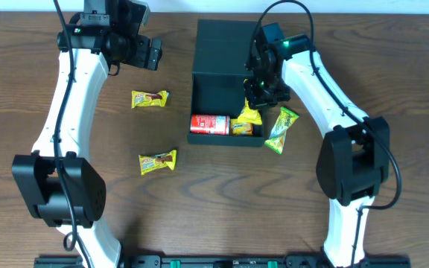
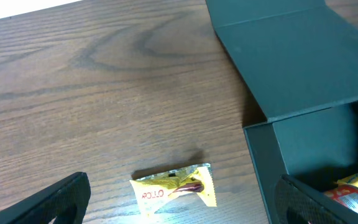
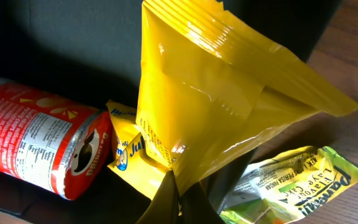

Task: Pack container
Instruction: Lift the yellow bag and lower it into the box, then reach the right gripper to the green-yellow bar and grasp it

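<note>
The dark teal container point(image 1: 216, 88) stands open at table centre, its flat lid point(image 1: 226, 46) folded back; it also shows in the left wrist view point(image 2: 291, 81). Inside lie a red can point(image 1: 209, 123) point(image 3: 36, 143) and a yellow packet point(image 1: 242, 127) point(image 3: 129, 158). My right gripper point(image 1: 253, 106) point(image 3: 179, 199) is shut on a plain yellow bag point(image 3: 216, 93) and holds it over the box's right side. A green packet point(image 1: 281, 129) point(image 3: 297, 180) lies outside to the right. My left gripper point(image 1: 149, 53) point(image 2: 179, 208) is open above a yellow wrapped snack point(image 1: 149, 98) point(image 2: 174, 188).
A second yellow wrapped snack point(image 1: 157, 161) lies on the wooden table, front left of the box. The left arm's base stands at the front left and the right arm's base at the front right.
</note>
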Tool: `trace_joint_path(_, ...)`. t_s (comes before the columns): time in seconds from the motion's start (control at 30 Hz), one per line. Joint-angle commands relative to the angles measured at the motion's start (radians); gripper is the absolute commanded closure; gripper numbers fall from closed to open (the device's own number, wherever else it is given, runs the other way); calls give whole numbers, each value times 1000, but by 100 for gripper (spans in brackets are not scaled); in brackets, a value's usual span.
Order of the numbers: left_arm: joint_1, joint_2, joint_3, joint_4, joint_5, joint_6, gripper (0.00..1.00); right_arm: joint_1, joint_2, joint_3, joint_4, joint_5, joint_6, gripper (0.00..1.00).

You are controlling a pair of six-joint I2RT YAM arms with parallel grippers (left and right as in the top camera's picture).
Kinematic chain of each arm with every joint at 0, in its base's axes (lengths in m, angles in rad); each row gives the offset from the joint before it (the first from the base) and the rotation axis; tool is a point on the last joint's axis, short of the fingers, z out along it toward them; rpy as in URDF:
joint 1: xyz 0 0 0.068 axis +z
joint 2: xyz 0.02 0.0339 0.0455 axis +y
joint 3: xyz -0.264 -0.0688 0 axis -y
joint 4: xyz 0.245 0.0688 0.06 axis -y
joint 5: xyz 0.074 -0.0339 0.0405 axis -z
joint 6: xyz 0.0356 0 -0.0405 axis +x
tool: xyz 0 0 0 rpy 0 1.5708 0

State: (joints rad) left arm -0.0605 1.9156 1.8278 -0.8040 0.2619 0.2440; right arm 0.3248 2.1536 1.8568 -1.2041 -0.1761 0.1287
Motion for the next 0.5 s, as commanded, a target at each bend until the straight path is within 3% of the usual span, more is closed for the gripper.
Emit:
trace_joint_path(0.0,3,-6,7,-3,2,14,5,5,26,6,-3,26,13,98)
trace_joint_path(0.03,3,-6,7,-3,2,14,5,5,26,6,-2,26,13,90)
trace_joint_path(0.07,3,-6,7,-3,2,14,5,5,26,6,0,26,13,70)
trace_joint_path(0.17,3,-6,7,-3,2,14,5,5,26,6,8,26,16,60)
trace_joint_path(0.33,3,-6,7,-3,2,14,5,5,20,26,5,17,35,68)
trace_joint_path(0.47,3,-6,7,-4,2,14,5,-1,-17,144,-90,61,47,75)
